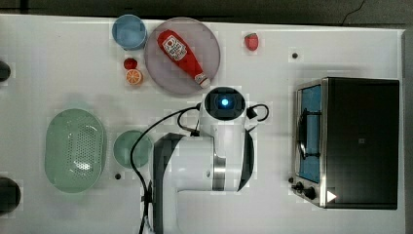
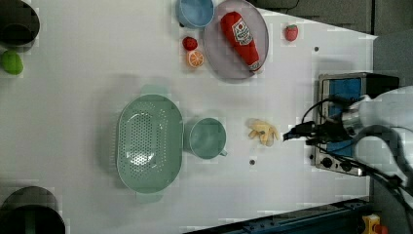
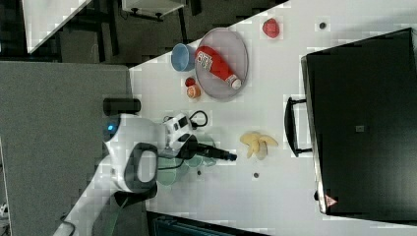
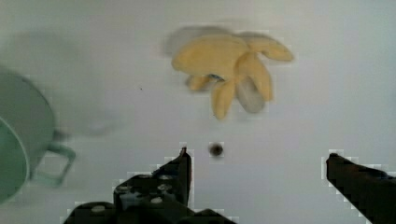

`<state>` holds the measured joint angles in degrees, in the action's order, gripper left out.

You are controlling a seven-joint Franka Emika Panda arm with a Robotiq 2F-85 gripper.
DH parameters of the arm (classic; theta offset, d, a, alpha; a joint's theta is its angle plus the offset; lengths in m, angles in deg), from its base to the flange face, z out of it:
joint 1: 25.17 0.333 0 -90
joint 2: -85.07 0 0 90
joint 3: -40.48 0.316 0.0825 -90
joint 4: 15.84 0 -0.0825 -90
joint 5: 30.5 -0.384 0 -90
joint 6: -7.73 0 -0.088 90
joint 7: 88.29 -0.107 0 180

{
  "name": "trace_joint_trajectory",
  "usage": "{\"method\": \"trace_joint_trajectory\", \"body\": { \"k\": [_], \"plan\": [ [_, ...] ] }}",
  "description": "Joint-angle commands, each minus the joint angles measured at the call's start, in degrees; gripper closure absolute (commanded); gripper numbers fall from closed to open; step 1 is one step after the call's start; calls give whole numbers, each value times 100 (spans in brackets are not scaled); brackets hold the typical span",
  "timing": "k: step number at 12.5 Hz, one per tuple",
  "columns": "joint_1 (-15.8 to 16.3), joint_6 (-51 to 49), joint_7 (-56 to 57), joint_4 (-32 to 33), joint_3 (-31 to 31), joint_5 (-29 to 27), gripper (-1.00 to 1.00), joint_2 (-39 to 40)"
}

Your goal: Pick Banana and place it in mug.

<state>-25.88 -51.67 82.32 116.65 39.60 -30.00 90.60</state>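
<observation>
In the left view the soft, peeled yellow banana [image 2: 263,131] lay on the smooth white tabletop [image 2: 87,87], between the round teal mug [image 2: 207,138] and my arm. In the wrist view my hand [image 4: 259,170] was spread wide above bare tabletop, the banana just beyond its fingertips, untouched.

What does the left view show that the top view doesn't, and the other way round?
Left view, not top view: the peeled banana lying on the table near the mug, and a green fruit by the left view's left edge. Top view, not left view: the blue light on the arm. Both: the mug, the colander, and the ketchup bottle on its plate.
</observation>
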Motion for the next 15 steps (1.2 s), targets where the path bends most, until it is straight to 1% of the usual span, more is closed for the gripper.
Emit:
{"method": "trace_joint_trajectory", "body": {
  "k": [1,4,6,9,13,14,15],
  "plan": [
    [-68,1109,1428,187,-58,0,-100,31],
    [-68,1967,2283,437,-60,1,-100,515],
    [-69,2397,2772,492,-75,1,-100,882],
    [-69,2825,2807,520,-122,2,-100,1360],
    [-68,3380,2807,521,-121,2,-100,1703],
    [-69,3386,2809,527,-130,2,-93,1724],
    [-70,3386,2805,539,-150,2,-69,1735]
  ]
}}
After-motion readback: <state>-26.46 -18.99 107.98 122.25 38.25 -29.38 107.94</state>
